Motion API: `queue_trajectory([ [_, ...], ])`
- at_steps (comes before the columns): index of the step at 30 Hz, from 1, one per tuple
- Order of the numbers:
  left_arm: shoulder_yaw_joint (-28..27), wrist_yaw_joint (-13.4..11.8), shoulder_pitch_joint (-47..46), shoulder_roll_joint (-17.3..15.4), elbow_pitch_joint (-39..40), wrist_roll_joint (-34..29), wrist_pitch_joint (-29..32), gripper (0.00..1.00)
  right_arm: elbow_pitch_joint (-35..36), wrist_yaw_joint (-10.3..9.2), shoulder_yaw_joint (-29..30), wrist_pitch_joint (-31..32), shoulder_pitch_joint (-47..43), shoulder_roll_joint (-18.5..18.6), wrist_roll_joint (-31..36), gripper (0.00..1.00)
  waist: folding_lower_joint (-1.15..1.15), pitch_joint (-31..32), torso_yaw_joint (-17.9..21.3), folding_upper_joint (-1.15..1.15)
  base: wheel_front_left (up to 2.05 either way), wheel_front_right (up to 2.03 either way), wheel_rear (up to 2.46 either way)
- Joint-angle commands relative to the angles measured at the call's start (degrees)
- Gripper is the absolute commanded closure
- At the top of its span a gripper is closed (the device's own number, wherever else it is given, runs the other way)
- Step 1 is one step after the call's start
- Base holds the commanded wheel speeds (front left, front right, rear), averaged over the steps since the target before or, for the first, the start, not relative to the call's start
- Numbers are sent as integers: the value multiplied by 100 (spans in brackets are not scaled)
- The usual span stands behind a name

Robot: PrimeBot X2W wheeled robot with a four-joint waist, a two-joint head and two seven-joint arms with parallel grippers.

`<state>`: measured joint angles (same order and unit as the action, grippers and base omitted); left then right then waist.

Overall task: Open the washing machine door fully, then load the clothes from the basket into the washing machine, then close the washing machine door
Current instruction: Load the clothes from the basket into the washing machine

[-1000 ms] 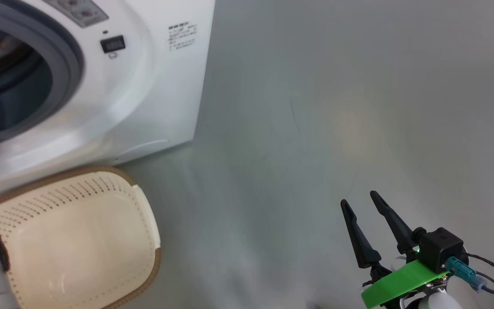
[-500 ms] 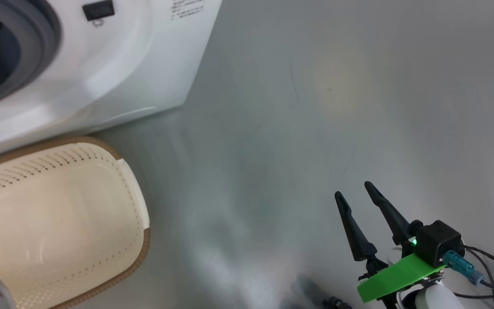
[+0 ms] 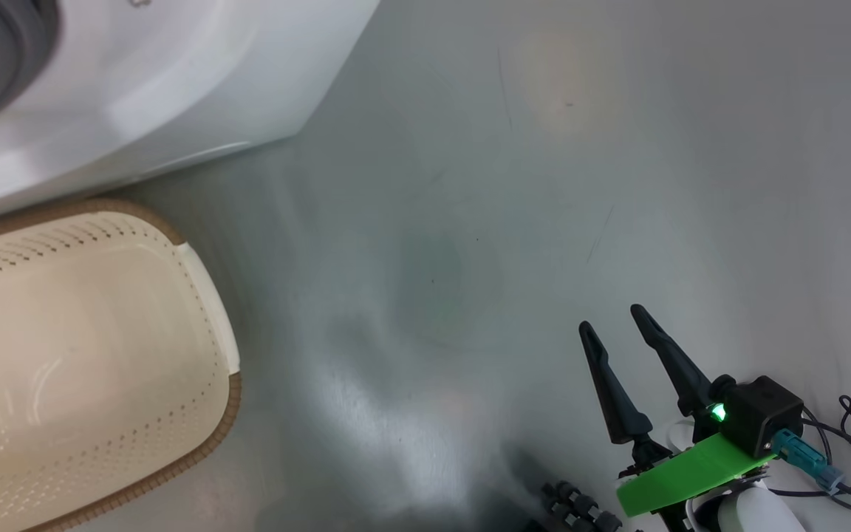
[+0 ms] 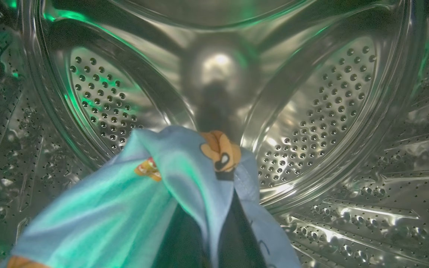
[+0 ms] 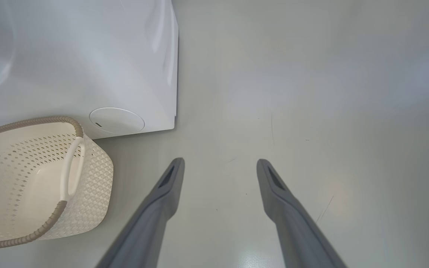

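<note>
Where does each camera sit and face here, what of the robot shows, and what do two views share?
Head view: on the head, facing down at grey floor, the white washing machine and the cream perforated plastic basket; open right gripper lower right.
Left wrist view: inside the steel perforated drum, facing its back; light blue bear-print clothes pinched in the left gripper's dark fingers.
Right wrist view: on that wrist, facing down along spread grey fingers.
Shared: head and right wrist views both show washing machine, basket, floor.

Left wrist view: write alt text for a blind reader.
Light blue cloth with orange bear prints, held by the dark left fingers, sits inside the steel drum, whose holed back wall gleams green.
</note>
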<state>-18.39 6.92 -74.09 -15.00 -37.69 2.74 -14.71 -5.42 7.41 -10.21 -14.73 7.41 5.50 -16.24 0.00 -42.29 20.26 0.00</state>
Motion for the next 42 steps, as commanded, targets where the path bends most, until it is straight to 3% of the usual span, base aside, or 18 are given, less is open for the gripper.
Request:
queue_trajectory([
  [1, 34, 37, -50, -272, 185, -31, -29, 100, 112, 8, -93, -27, -122, 53, -9, 0, 0, -69, -12, 0, 0, 0, 0],
  [11, 284, 12, -169, -262, -290, -121, -29, 100, 38, 8, -122, -27, -84, -7, -24, 0, 0, -9, -70, 0, 0, 0, 0],
  [12, 300, -3, -191, -255, -368, -130, -29, 88, 28, 8, -122, -27, -83, -10, -29, 0, 0, 23, -78, 0, 0, 0, 0],
  [13, 314, -38, -201, -241, -461, -142, -29, 62, 19, 8, -123, -27, -85, -11, -32, 0, 0, 60, -89, 0, 0, 0, 0],
  [14, 362, -73, -202, -238, -583, -192, -29, 14, 16, 8, -124, -27, -86, -12, -37, 0, 0, 99, -100, 0, 0, 0, 0],
  [15, 402, -121, -210, -235, -749, -235, -29, 0, 13, 8, -121, -27, -89, -10, -41, 0, 0, 142, -112, 0, 0, 0, 0],
  [25, 638, -440, -328, -159, -1963, -378, -29, 0, -52, 8, -103, -27, -58, 32, -52, 0, 0, 576, -236, 0, 0, 0, 0],
  [42, 558, -713, 753, 501, -1963, -35, -29, 0, -216, 8, -61, -27, -136, 150, -52, 0, 0, 1540, -661, 0, 0, 0, 0],
])
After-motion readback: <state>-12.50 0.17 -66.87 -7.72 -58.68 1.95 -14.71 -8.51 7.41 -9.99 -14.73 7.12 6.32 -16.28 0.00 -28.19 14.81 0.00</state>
